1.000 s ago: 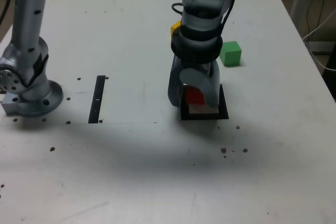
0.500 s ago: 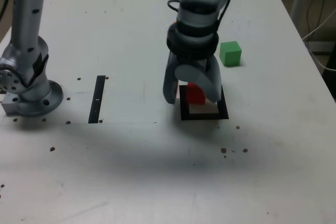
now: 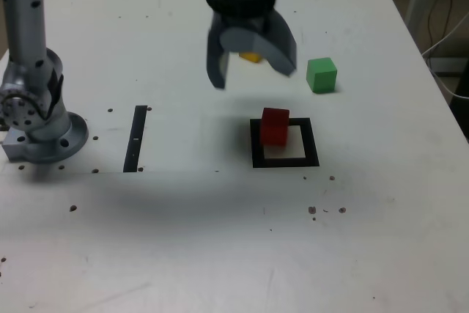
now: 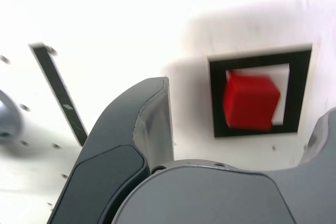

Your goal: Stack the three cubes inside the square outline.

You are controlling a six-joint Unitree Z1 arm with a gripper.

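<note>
Exterior view: the red cube (image 3: 275, 124) is seen resting inside the square outline (image 3: 285, 160) at centre frame, toward its upper left corner, presumably set there as the base of the stack. The fingers (image 3: 250, 61) are spread apart and empty, raised above the bench (image 3: 183, 240) at upper centre, up and to the left of the red cube and well clear of it. The yellow cube (image 3: 250, 56) is glimpsed between and behind them. The green cube (image 3: 321, 75) lies at upper right, untouched and apart from both.
</note>
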